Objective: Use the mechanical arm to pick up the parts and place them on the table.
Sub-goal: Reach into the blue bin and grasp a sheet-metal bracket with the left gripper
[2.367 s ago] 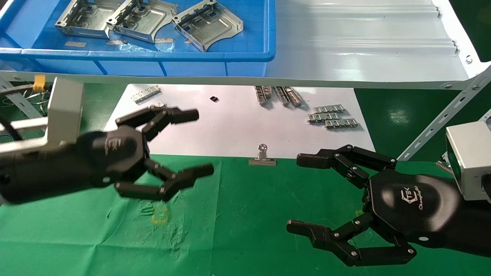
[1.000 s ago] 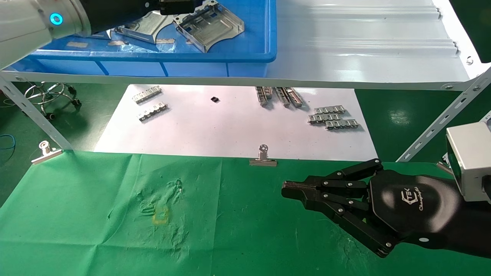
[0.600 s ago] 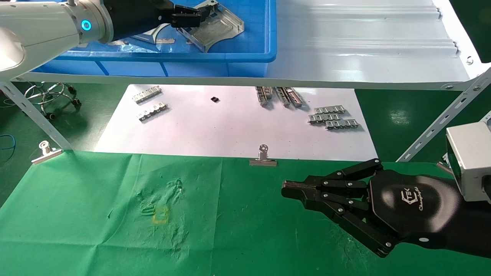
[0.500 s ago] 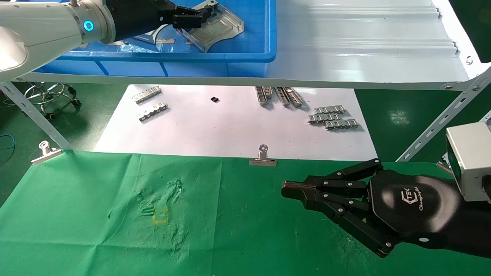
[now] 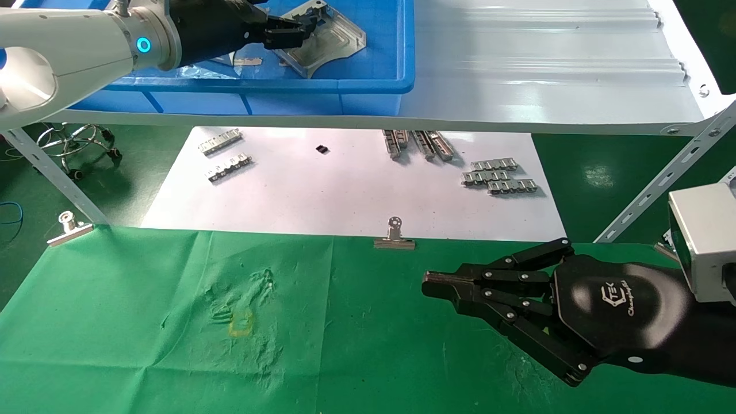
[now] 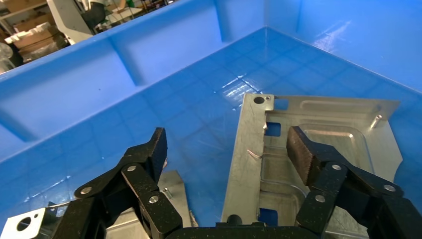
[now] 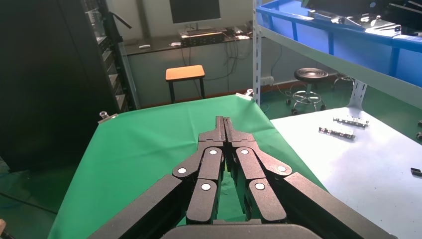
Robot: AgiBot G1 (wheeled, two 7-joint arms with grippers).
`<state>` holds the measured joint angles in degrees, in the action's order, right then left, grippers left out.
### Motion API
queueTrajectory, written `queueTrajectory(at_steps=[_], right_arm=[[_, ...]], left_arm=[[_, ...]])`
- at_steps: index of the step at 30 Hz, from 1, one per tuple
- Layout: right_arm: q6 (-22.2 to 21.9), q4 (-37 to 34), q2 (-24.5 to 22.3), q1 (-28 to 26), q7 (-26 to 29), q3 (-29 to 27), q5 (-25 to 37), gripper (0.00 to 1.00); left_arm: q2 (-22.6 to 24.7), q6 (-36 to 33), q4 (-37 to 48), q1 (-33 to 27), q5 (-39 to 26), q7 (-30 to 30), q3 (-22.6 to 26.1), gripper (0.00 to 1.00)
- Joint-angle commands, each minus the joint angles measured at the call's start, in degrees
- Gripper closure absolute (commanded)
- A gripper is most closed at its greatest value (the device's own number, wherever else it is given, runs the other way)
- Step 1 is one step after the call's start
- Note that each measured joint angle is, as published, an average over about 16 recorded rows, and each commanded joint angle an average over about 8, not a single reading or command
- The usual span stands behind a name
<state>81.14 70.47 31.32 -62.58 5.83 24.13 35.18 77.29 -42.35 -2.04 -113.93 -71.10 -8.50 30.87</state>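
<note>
A silver part point(image 5: 330, 40) lies in the blue tray point(image 5: 345, 83) on the shelf. My left gripper point(image 5: 290, 29), on the white arm with the blue ring, reaches into the tray. It is open, and its jaws straddle the part's upturned side wall point(image 6: 249, 159) without closing on it. The left wrist view point(image 6: 229, 147) shows the part's plate point(image 6: 328, 124) and a second part point(image 6: 171, 186) beside one finger. Other parts are mostly hidden behind the arm. My right gripper point(image 5: 428, 283) is shut and empty over the green cloth table point(image 5: 144, 333).
A white paper sheet point(image 5: 345, 190) behind the cloth carries small toothed strips point(image 5: 499, 175). Binder clips point(image 5: 394, 238) hold the cloth's far edge. The grey shelf point(image 5: 546, 75) overhangs the paper, with slanted metal legs point(image 5: 661, 178) at both sides.
My left arm rose from above the cloth into the tray and slid right until its open jaws reached the rightmost part. My right gripper closed early on and has since stayed still.
</note>
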Motion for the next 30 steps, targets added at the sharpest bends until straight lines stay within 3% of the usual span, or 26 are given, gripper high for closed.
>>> queueTrajectory(at_steps=[1, 30], right_arm=[[0.0, 0.0, 0.0, 0.0, 0.0, 0.0, 0.0, 1.00], [0.0, 0.0, 0.0, 0.0, 0.0, 0.0, 0.0, 1.00]], left_arm=[[0.1, 0.2, -0.2, 0.1, -0.2, 0.3, 0.2, 1.00], [0.0, 2.2, -1.7, 0.6, -0.8, 4.6, 2.1, 1.00]])
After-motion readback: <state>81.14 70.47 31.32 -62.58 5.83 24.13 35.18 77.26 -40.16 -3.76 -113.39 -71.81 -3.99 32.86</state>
